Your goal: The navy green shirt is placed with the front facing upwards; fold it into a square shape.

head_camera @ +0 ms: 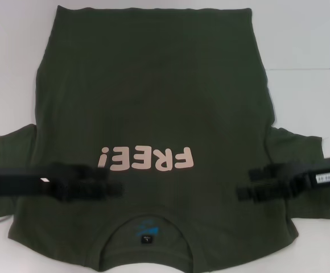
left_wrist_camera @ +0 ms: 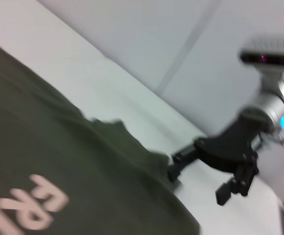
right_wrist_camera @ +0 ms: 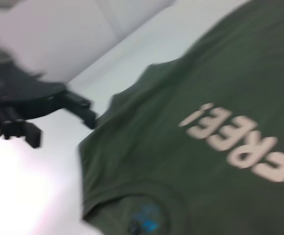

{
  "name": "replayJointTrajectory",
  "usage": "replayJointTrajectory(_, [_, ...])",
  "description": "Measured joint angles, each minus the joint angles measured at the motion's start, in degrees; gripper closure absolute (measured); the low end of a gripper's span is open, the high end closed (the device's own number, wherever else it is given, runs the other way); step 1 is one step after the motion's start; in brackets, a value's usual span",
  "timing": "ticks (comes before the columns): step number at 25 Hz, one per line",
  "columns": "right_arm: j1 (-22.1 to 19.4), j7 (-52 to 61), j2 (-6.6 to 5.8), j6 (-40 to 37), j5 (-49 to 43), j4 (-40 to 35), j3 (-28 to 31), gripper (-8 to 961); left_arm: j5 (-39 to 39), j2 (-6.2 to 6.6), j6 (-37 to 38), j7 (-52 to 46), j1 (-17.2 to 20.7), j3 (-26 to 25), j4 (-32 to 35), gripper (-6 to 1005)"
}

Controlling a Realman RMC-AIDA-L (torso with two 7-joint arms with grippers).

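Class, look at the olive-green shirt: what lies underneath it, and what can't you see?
The olive-green shirt lies spread on a white table, which shows around its edges. The tabletop beneath the fabric is covered. The left gripper and right gripper hover above the shoulders.

left gripper: black, boxy | right gripper: black, white label sticker, silver wrist, blue light

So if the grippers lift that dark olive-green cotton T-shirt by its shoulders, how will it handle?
The dark olive-green cotton T-shirt will probably drape limply: it lies flat, with soft ripples at the sleeve. It looks light, so a push would likely bunch it up. The left gripper and right gripper may catch only the top layer.
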Motion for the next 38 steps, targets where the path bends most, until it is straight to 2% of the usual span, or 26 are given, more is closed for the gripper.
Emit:
replayJointTrajectory(7, [2.66, 10.52, -0.65, 2.97, 0.25, -0.14, 0.70, 13, 0.00, 2.57, -1.83, -15.89, 1.22, -11.68, -1.53, 158])
replayJointTrajectory(12, [4.57, 15.72, -0.73, 5.64, 0.35, 0.06, 1.05, 13, 0.39, 3.70, -4.57, -22.01, 2.61, -18.57, -4.58, 159])
replayJointTrajectory(18, [5.38, 21.03, -0.78, 8.02, 0.41, 0.09, 2.98, 12, 0.86, 3.83, -14.09, -27.22, 5.28, -19.75, -5.89, 159])
replayJointTrajectory(23, [5.47, 21.61, -0.89, 8.41, 0.43, 0.50, 6.86, 12, 2.00, 3.74, -19.47, -27.99, 5.91, -19.96, -6.26, 159])
replayJointTrajectory(29, [5.12, 21.64, -1.04, 8.41, 0.44, 0.88, 8.10, 13, 2.91, 3.54, -25.22, -27.76, 6.40, -19.65, -7.35, 159])
replayJointTrajectory(38, [5.18, 21.86, -1.64, 8.45, 0.43, 2.36, 8.91, 12, 4.21, 3.32, -29.38, -26.93, 6.95, -19.81, -8.71, 158])
